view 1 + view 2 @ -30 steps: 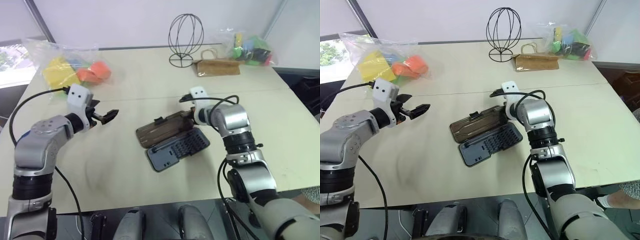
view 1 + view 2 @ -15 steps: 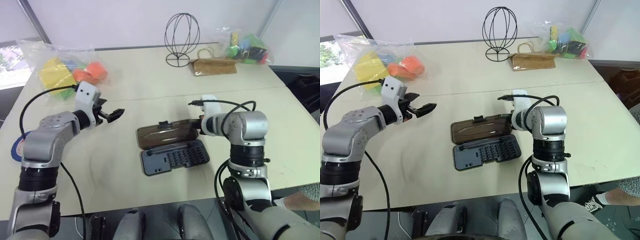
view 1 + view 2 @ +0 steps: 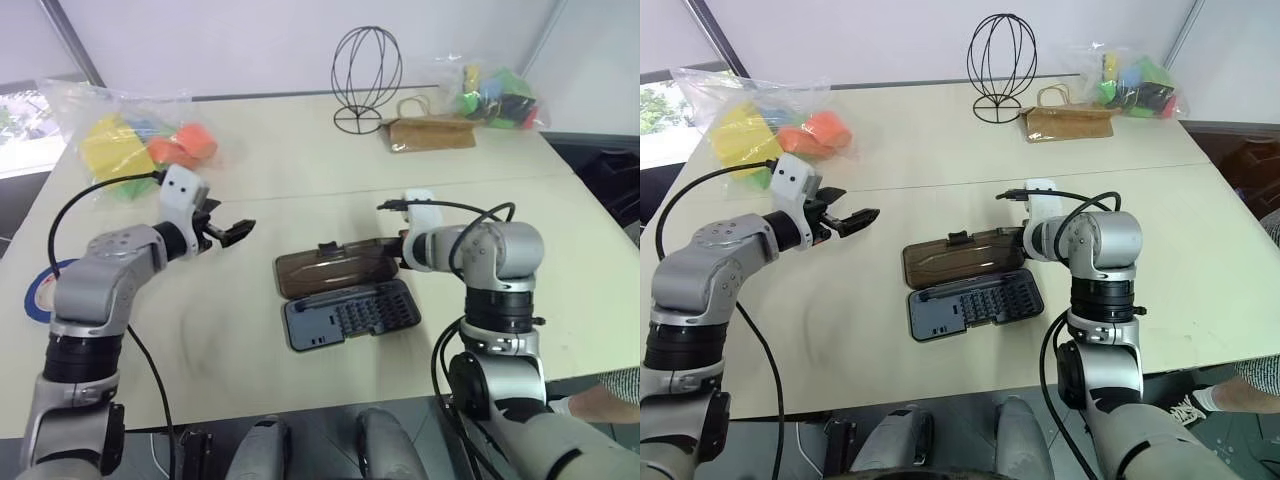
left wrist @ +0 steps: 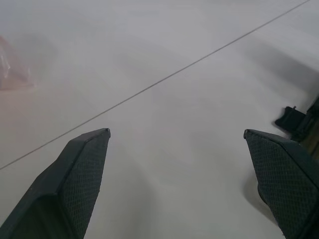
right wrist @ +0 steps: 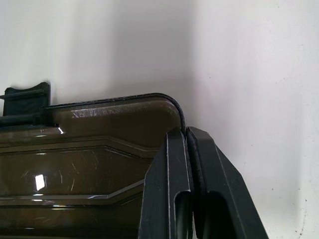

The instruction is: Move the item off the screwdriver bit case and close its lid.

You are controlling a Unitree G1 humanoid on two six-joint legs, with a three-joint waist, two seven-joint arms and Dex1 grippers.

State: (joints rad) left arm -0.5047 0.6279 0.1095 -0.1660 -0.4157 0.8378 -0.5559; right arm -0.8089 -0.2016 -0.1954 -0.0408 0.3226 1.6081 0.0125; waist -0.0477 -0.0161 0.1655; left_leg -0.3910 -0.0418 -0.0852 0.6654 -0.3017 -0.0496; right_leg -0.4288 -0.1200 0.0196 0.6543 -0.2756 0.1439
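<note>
The screwdriver bit case (image 3: 350, 313) lies open in the middle of the table, rows of bits showing. Its smoky-brown lid (image 3: 335, 268) is folded back flat behind it, black latch tab at the far edge. My right gripper (image 5: 185, 130) is shut, its fingertips resting at the lid's right corner with the lid's rim pinched between them. Well left of the case, my left gripper (image 3: 238, 230) hangs open and empty above the bare table. The item, a blue ring of tape (image 3: 38, 291), lies at the table's left edge, partly behind my left arm.
A black wire head form (image 3: 367, 70) and a brown paper bag (image 3: 432, 133) stand at the back. Plastic bags of coloured things sit at the back left (image 3: 140, 145) and back right (image 3: 495, 98). The table's front edge is just below the case.
A second ago the case lay slanted; the right gripper drew back at the lid's end and the case swung round square to the table's front edge. Since half a second ago the left arm moved slightly to the right.
</note>
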